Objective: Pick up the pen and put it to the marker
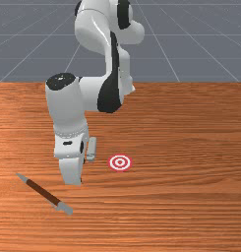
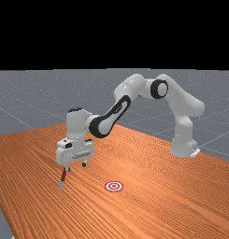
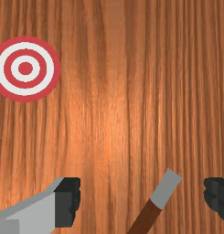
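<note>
"While the white-and-grey arm [image 2: 130, 92] reaches across the far view, where's the pen [image 1: 43, 192]?"

"Lower left of the front view, folks, lying aslant! Pointed grey tip toward the frame's left edge, brown barrel, blunt grey end down and to the right."

"And the gripper [image 2: 76, 166]?"

"Left of centre in the far view, low over the pen. Its fingers [image 3: 66, 203] stand wide apart, and from the wrist view the pen's blunt end shows between them, clear of both!"

"What about the marker [image 1: 119, 162]?"

"Red and white rings, flat on the table [image 1: 186, 202], dead centre across the front view and a touch below the middle, right of the gripper."

"Give us the room!"

"Orange-brown wood grain across the lower front view, grey floor [image 1: 191, 44] with pale lines along the top, and solid black over the far view's upper part!"
</note>
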